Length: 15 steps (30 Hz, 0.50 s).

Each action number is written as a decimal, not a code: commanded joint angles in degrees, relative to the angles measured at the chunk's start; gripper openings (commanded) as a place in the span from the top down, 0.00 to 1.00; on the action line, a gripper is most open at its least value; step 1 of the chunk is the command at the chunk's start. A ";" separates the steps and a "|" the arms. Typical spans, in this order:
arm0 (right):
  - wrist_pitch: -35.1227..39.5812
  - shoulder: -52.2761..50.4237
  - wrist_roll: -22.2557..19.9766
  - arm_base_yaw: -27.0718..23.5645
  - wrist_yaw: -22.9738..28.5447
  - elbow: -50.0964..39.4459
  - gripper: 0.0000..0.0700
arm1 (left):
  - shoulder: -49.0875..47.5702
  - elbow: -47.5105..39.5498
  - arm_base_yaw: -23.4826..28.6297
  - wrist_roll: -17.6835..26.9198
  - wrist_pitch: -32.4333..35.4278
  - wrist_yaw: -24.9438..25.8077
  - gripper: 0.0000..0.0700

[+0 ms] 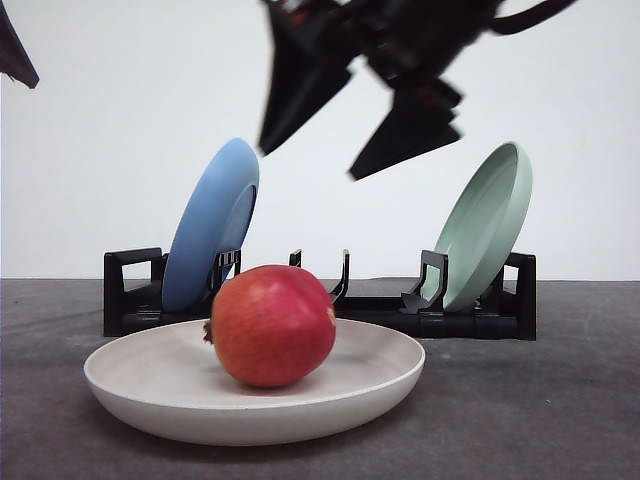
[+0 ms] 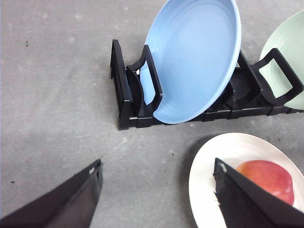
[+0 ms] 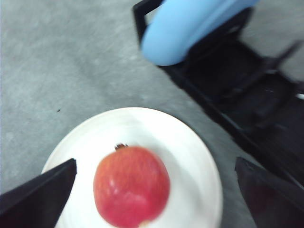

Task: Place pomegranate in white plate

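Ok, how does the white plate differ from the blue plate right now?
The white plate lies flat on the table, while the blue plate stands tilted on edge in the black rack. The white plate holds the pomegranate; the blue plate holds nothing. The white plate sits nearer the camera in the front view, the blue plate behind it. Both are round, shallow and rimmed.

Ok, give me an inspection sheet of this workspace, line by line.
Surface: grey matte table, no spills seen.
Job's things: pomegranate rests inside the white plate, nub toward the plate's left.
Clutter: black rack behind holds a blue plate and a pale green plate, both tilted on edge.
End effectors: right end effector open, in the air above the fruit, touching nothing; left end effector open, over the table beside the plate.
Cables: one dark cable at the right arm.
Surroundings: plain white wall.
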 commanded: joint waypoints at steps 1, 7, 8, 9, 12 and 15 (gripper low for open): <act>0.94 -2.12 -0.37 -0.51 -0.17 -1.05 0.03 | 0.31 0.35 -0.11 0.37 0.50 -0.17 0.38; 0.81 -11.38 1.11 -6.51 -2.17 -7.92 0.03 | 0.31 0.35 -0.11 0.37 0.18 -0.17 0.38; 0.77 -12.98 1.68 -7.90 -2.61 -9.32 0.03 | 0.31 0.35 -0.11 0.37 0.20 -0.17 0.38; 0.73 -14.47 2.25 -9.18 -2.90 -10.63 0.03 | 0.31 0.35 -0.11 0.37 0.22 -0.17 0.38; 0.60 -18.79 3.73 -12.98 -2.95 -14.48 0.03 | 0.31 0.35 -0.11 0.37 0.20 -0.17 0.38; 0.22 -22.62 4.36 -16.93 -2.95 -18.02 0.03 | 0.31 0.35 -0.11 0.37 0.22 -0.17 0.38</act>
